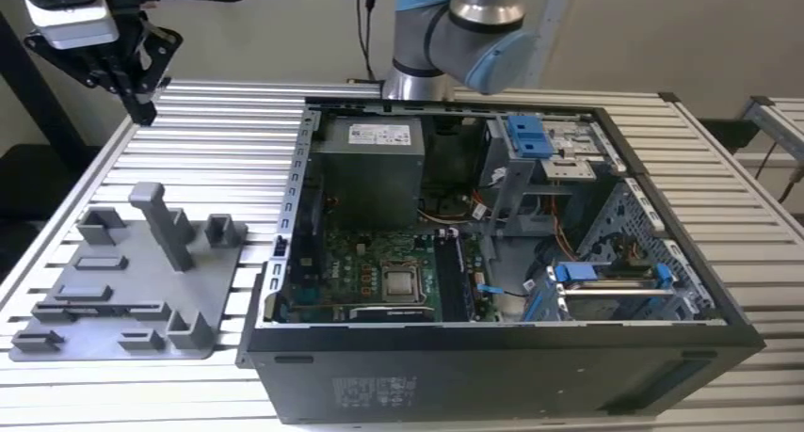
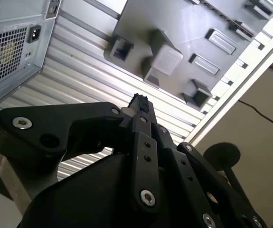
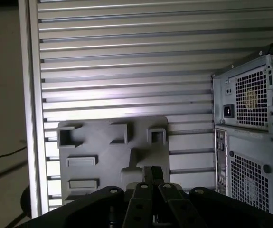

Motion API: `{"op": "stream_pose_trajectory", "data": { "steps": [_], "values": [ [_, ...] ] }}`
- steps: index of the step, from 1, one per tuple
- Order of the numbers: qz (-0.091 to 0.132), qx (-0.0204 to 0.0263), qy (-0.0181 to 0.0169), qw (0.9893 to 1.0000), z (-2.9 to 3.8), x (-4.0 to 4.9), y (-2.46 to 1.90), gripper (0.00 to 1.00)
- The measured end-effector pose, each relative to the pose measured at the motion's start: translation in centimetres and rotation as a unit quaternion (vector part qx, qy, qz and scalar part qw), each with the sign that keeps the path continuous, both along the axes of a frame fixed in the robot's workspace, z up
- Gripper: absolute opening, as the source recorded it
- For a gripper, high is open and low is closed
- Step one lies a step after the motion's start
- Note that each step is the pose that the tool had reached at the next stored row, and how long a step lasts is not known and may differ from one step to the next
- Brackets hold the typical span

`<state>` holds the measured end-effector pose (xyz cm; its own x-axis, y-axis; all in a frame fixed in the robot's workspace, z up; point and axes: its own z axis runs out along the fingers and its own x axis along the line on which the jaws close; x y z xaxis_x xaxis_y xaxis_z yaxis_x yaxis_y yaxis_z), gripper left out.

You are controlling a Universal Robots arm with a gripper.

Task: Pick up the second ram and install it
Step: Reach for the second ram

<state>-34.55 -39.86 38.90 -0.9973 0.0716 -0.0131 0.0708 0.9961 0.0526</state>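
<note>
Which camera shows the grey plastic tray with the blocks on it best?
The exterior view: the whole grey plastic tray shows, every block. In the first wrist view the black claw covers one edge; the second wrist view cuts part off.

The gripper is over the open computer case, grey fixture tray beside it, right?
No: in the exterior view the gripper hangs over the slatted table, off to that view's left of the computer case. The grey fixture tray is beside the case.

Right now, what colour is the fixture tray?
The tray is grey; the exterior view shows it best.
</note>
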Motion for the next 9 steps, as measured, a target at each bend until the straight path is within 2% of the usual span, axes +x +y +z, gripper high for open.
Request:
{"op": "stream_pose_trajectory", "data": {
  "steps": [9],
  "values": [
    [0.000,0.0003,0.0000,1.0000,-0.13,-2.68,0.00,0.11]
  ]
}}
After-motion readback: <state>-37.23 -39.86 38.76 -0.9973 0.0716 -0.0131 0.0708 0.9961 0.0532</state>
